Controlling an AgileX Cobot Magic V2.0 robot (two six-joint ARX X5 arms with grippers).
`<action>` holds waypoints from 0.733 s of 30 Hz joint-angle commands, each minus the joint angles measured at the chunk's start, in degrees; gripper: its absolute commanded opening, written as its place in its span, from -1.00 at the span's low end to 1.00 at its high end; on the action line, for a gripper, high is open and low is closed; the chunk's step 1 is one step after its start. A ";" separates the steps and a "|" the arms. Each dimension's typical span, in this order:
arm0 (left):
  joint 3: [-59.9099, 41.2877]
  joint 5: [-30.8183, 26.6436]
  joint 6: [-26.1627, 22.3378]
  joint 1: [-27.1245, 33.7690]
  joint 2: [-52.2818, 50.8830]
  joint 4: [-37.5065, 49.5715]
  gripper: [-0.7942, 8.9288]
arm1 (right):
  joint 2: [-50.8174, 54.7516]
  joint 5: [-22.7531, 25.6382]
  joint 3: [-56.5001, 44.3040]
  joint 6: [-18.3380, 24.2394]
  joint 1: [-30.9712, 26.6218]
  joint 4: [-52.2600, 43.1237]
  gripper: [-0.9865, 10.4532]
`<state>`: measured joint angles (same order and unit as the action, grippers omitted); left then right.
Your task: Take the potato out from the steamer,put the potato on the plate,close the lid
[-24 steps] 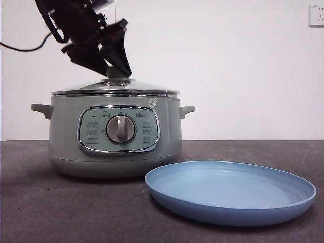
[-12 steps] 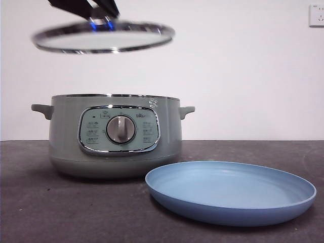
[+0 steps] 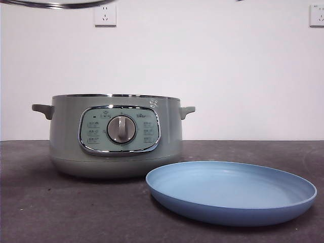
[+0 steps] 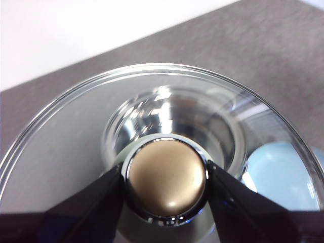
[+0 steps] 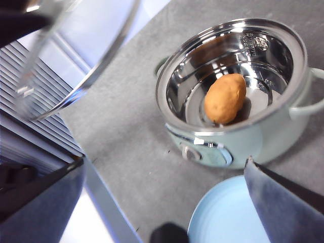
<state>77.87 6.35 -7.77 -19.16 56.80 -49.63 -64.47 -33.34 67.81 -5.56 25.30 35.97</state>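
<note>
The steamer [image 3: 66, 131] stands open at the left of the table. In the right wrist view the potato [image 5: 225, 97] lies inside the steamer [image 5: 263, 139] on its shiny bottom. The light-blue plate [image 3: 228, 187] lies empty in front of it to the right, and shows in the right wrist view [image 5: 228, 217]. My left gripper [image 4: 166, 174] is shut on the knob of the glass lid [image 4: 66, 147] and holds it high above the table; only the lid's rim [image 3: 55, 4] shows at the front view's top left. My right gripper [image 5: 162, 202] is open and empty, high above steamer and plate.
The table top [image 3: 30, 202] is dark grey. Two wall sockets [image 3: 105, 14] [image 3: 316, 15] sit on the white wall behind. In the right wrist view the raised lid [image 5: 76, 55] hangs to one side of the steamer, over the table's edge.
The left gripper has lifted the lid off the steamer and carried it up and to the left, almost out of the front view. The steamer now stands open.
</note>
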 commanded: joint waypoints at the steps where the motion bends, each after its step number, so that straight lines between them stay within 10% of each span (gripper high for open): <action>1: 0.17 -1.36 0.50 0.63 -4.24 -1.79 -0.85 | -6.14 2.58 4.00 -0.98 3.45 -1.25 0.16; 22: 0.20 -6.32 4.74 0.87 -20.44 -17.79 -0.85 | -50.97 28.09 36.41 1.62 17.25 -2.82 0.16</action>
<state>77.87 0.01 -3.75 -18.41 36.80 -69.98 -115.04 -5.48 103.96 -4.49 42.35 33.54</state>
